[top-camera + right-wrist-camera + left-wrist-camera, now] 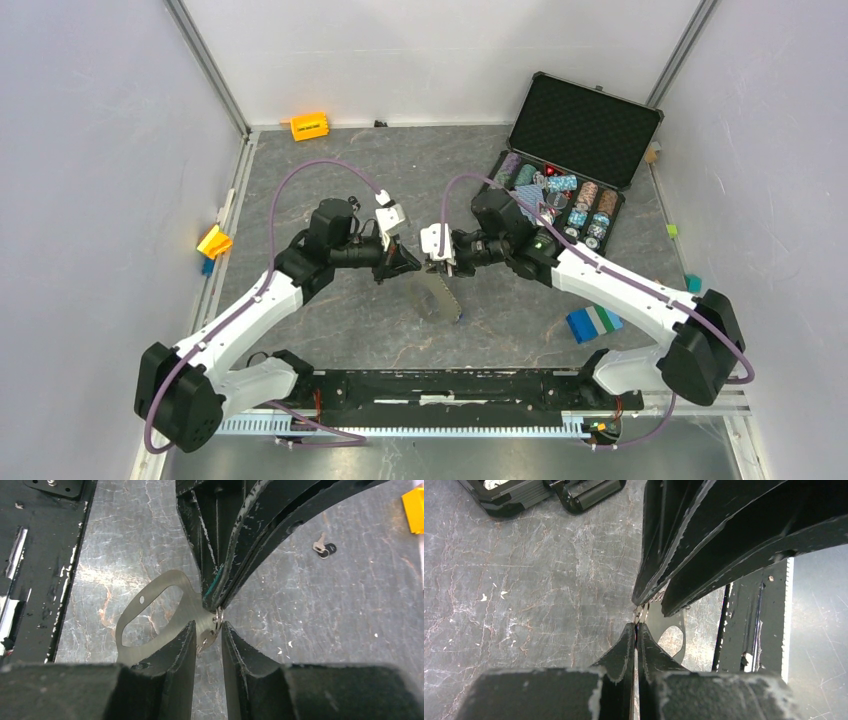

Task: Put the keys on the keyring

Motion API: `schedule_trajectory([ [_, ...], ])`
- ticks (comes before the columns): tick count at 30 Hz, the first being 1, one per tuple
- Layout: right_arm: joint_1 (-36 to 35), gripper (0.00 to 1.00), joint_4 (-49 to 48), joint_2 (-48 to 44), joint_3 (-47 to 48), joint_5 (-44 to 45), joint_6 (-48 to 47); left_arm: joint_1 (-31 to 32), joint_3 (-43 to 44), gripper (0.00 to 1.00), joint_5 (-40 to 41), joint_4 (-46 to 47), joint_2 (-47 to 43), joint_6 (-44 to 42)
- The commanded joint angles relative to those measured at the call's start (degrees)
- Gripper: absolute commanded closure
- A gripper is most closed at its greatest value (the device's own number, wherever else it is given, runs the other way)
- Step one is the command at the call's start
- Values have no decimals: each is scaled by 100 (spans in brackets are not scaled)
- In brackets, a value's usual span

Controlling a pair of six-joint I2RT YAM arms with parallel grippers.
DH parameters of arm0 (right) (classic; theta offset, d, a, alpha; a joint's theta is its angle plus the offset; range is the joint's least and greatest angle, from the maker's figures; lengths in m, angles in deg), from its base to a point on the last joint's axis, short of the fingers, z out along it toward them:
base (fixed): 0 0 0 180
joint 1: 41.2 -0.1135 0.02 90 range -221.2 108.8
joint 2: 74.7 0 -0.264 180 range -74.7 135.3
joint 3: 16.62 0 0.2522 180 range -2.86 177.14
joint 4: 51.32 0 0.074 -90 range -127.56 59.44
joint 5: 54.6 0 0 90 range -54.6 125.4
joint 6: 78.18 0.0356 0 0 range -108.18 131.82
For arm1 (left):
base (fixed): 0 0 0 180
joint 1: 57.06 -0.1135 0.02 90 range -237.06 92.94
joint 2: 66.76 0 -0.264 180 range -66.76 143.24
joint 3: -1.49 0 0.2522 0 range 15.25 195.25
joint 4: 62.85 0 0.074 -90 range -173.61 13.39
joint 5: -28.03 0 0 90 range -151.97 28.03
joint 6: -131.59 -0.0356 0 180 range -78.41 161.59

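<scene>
Tip to tip above the grey marbled tabletop: left gripper and right gripper.

Left gripper: pressed fully shut, fingertips meeting right at a small silver wire ring.

Right gripper: narrow, still closing around the slim neck of the flat grey-beige metal keyring plate, with the wire ring in the same gap between its fingers. Wide end of the plate, with an oval hole through it, jutting out sideways past one right finger. From above, plate sloping away on the near side of both sets of tips.

At the plate's far tip: small bright blue piece, probably the blue-headed key.

Beyond the left gripper's fingers, well apart from both tools: small black-headed silver key, flat on the tabletop, alone.

Behind the right gripper's wrist, further out: black hard-shell case, lid open and leaning back, dark foam lining inside the lid. In the tray half: round poker chips stacked on edge in rows, purple, teal, blue-and-white, brown and dark. Small red pieces among them on the hinge side.

Just beside the right forearm, on its near side: blue, green and white striped block. Far beyond the left gripper, against the back wall: orange plastic block. Out past the left elbow, at the table's edge: yellow block.
</scene>
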Motion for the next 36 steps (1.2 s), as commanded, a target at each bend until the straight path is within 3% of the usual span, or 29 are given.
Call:
schedule_trajectory([
  [1, -15, 70, -148, 114, 206, -326, 207, 46, 3, 98, -152, 230, -195, -248],
  [9, -4, 78, -194, 191, 237, -316, 238, 68, -85, 98, -156, 257, -258, -318],
  [19, 20, 99, -375, 191, 182, -179, 396, 84, -158, 98, -164, 257, -268, -438],
  [24, 46, 100, -525, 114, 68, 22, 473, 83, -293, 97, -244, 231, -347, -805],
  [30, 105, 100, -633, 55, -49, -80, 562, 81, -429, 71, -322, 24, -504, -1602],
  [36, 255, 100, -836, -48, -260, -293, 739, 85, -554, 57, -82, -110, -656, -2252],
])
